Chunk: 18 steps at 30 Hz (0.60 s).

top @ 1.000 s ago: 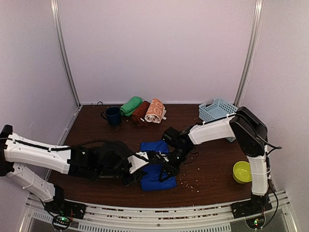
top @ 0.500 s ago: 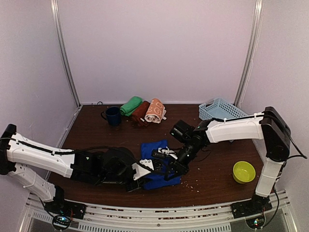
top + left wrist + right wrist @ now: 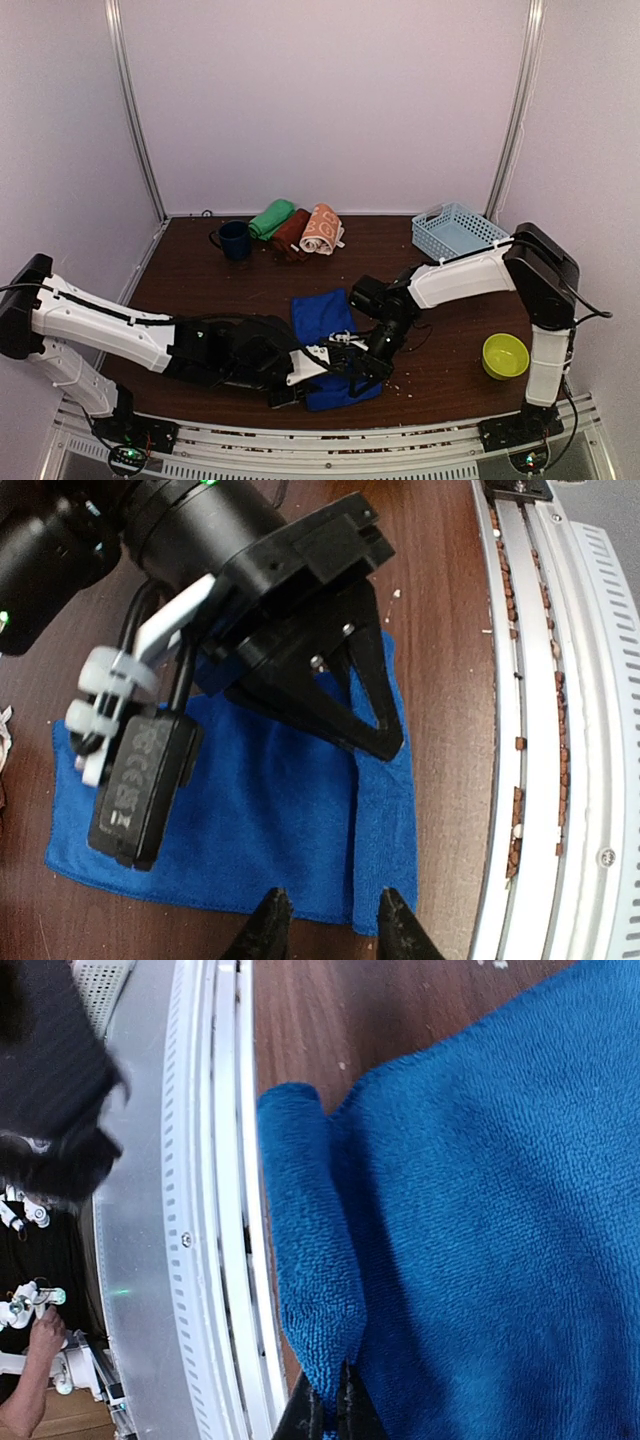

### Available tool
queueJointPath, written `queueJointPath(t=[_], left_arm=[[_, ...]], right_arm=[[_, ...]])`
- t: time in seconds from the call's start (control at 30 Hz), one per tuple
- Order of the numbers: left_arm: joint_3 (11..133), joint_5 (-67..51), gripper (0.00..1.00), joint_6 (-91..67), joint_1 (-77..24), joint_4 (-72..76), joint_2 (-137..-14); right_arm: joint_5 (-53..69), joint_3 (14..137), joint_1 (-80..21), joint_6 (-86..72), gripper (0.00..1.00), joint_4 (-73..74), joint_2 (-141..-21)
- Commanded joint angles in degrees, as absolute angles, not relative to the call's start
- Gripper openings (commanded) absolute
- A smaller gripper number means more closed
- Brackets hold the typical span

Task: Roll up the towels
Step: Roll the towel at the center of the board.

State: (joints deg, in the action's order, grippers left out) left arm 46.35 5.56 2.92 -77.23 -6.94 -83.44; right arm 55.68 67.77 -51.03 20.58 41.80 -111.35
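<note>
Quick update: over the last second both arms have slid down toward the near edge of the blue towel [image 3: 320, 315]. That edge is now turned over on itself into a narrow lip [image 3: 310, 1260]. I'd call that the first turn of the roll, barely started. The green towel [image 3: 272, 218], maroon towel [image 3: 290, 235] and orange bunny towel [image 3: 322, 228] sit rolled at the back of the tabletop [image 3: 200, 270] beside the mug [image 3: 235, 240], so blue looks like the last one.

My right gripper [image 3: 328, 1415] is pinched together on the lip, partway along it. My left gripper [image 3: 330, 930] has its fingers apart at the towel's side edge, around the lip's end and holding nothing; can't tell if it's touching.

From overhead both grippers are just a black tangle over the towel and the lip is hidden. The left wrist view shows the lip running along the whole edge. The right wrist view shows it lying just beside the metal rail [image 3: 215, 1210].
</note>
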Motion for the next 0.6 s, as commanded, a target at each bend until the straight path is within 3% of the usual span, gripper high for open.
queueJointPath(t=[0.0,0.57], left_arm=[[49.88,7.17,0.34,6.02,-80.08,-4.22,-87.8],[57.03,21.68,0.39,11.29,-84.11,-3.56,-105.57]], right_arm=[[57.15,70.58,-49.77,20.4,0.0,43.14,-115.08],[56.37,73.83,-47.81,19.29,0.0,44.26,-123.2]])
